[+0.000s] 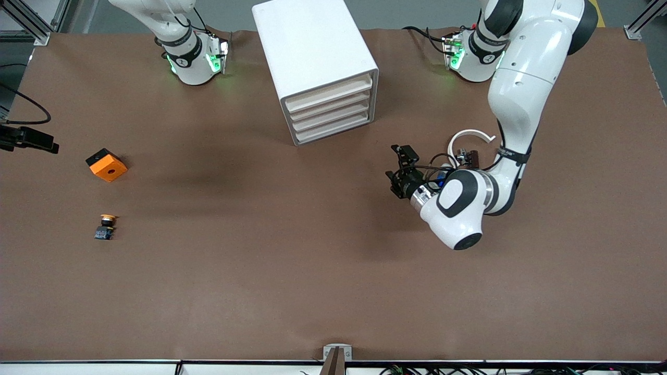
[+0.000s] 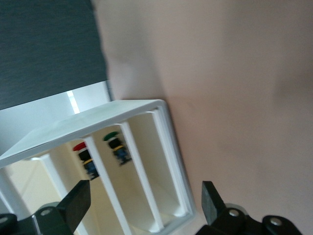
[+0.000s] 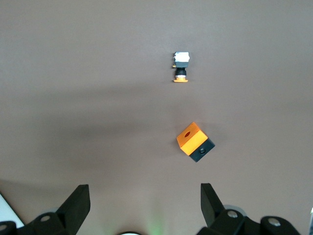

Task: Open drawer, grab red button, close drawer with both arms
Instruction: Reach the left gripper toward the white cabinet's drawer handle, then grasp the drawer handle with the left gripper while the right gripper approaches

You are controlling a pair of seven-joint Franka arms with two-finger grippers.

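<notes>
The white drawer cabinet (image 1: pixel 312 57) stands at the robots' edge of the table, all its drawers (image 1: pixel 331 112) shut. In the left wrist view the cabinet front (image 2: pixel 168 147) shows, and the red-capped button (image 2: pixel 83 155) sits inside one drawer, with a green-capped button (image 2: pixel 116 146) in the next one. My left gripper (image 1: pixel 396 167) is open and empty, low over the table in front of the drawers, apart from them; it also shows in its own wrist view (image 2: pixel 145 198). My right gripper (image 3: pixel 144 196) is open and empty, high over the right arm's end of the table; the front view shows it at the left edge.
An orange cube (image 1: pixel 107 165) lies toward the right arm's end of the table, also in the right wrist view (image 3: pixel 194 142). An orange-capped button (image 1: pixel 106 226) lies nearer the front camera than the cube, also seen in the right wrist view (image 3: pixel 181 66).
</notes>
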